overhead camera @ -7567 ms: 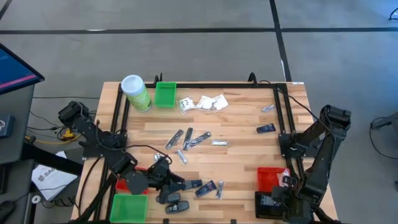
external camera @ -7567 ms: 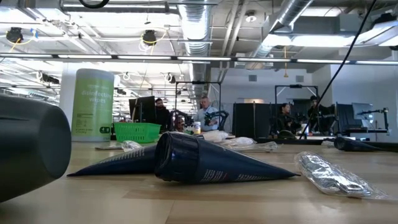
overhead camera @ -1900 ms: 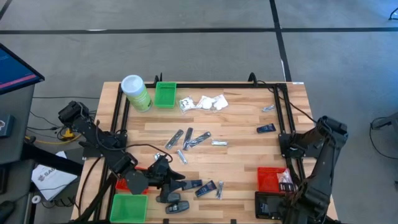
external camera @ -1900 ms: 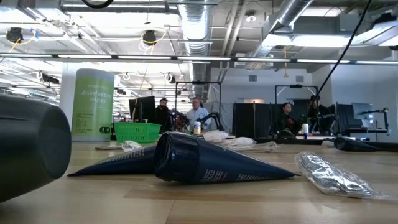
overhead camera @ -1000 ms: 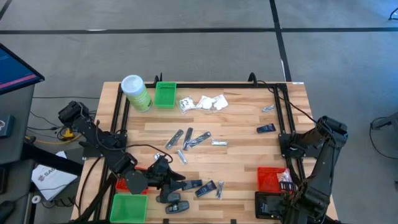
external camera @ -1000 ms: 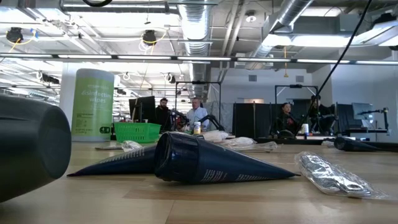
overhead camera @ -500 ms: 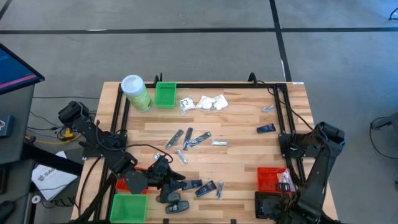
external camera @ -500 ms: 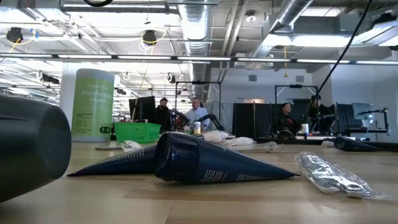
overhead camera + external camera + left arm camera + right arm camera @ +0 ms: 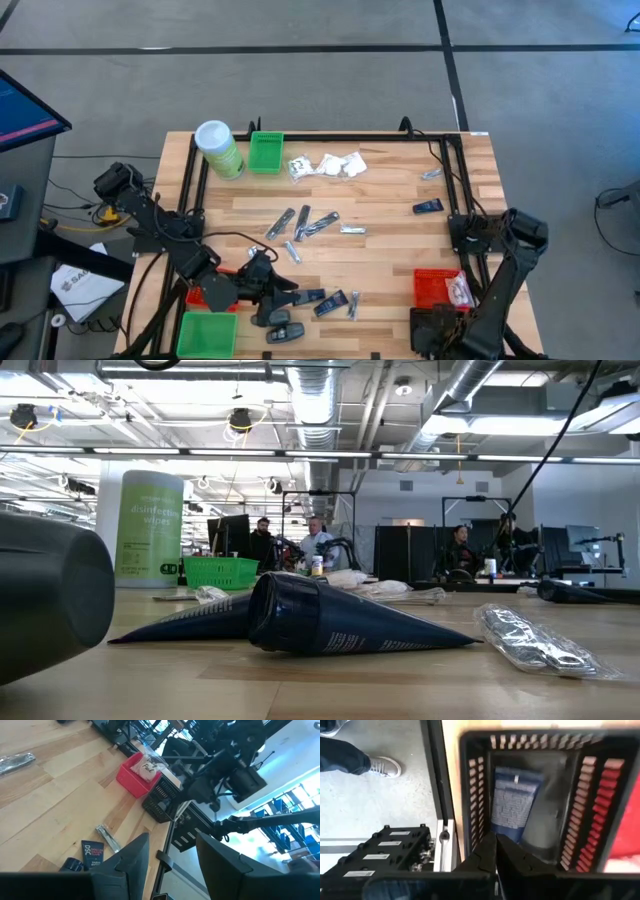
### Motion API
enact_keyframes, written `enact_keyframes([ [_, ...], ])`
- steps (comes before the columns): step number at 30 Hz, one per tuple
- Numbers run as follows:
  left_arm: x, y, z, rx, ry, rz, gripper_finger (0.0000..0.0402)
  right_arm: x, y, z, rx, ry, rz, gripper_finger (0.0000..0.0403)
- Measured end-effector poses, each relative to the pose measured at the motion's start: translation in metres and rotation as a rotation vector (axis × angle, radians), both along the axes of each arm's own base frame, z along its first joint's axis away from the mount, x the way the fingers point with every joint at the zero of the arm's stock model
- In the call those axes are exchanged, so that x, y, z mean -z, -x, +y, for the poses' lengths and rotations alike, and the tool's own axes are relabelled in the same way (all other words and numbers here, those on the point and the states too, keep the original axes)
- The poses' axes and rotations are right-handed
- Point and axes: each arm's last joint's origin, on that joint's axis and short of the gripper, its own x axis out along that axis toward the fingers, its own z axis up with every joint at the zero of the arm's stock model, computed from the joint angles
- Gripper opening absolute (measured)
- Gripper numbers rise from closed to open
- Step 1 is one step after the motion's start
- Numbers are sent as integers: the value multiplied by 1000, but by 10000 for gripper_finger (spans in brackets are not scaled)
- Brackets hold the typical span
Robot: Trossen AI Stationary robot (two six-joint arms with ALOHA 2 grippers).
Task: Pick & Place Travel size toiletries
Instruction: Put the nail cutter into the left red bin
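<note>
We see the right tool (image 9: 496, 851) clenched on nothing, above the black bin (image 9: 480, 795) holding a dark blue packet (image 9: 512, 805) — beside the red bin (image 9: 438, 287). The left tool (image 9: 170, 857) waits part-spread, holding nothing, near dark packets (image 9: 333, 301) on the worktop (image 9: 380, 215).

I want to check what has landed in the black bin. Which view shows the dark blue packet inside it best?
The right wrist view: it looks straight down into the black bin at the dark blue packet, with the shut right hand above. In the high view the arm hides it; the low and left wrist views don't show it.
</note>
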Motion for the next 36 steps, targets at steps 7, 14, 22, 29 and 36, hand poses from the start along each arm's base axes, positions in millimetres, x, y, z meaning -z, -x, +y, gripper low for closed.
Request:
enact_keyframes([
  [7,0,1,-1,4,6,-4,159,8,6,-10,14,-33,-8,0],
  [14,-1,1,-2,1,10,-8,159,28,9,-13,59,-116,-3,0],
  [22,-1,1,-2,0,15,-11,159,28,11,-16,51,-76,-18,0],
  [29,-1,1,-2,1,14,-12,159,36,13,-21,52,-48,-9,0],
  [36,-1,1,-1,1,13,-12,159,36,14,-21,51,-51,-5,0],
])
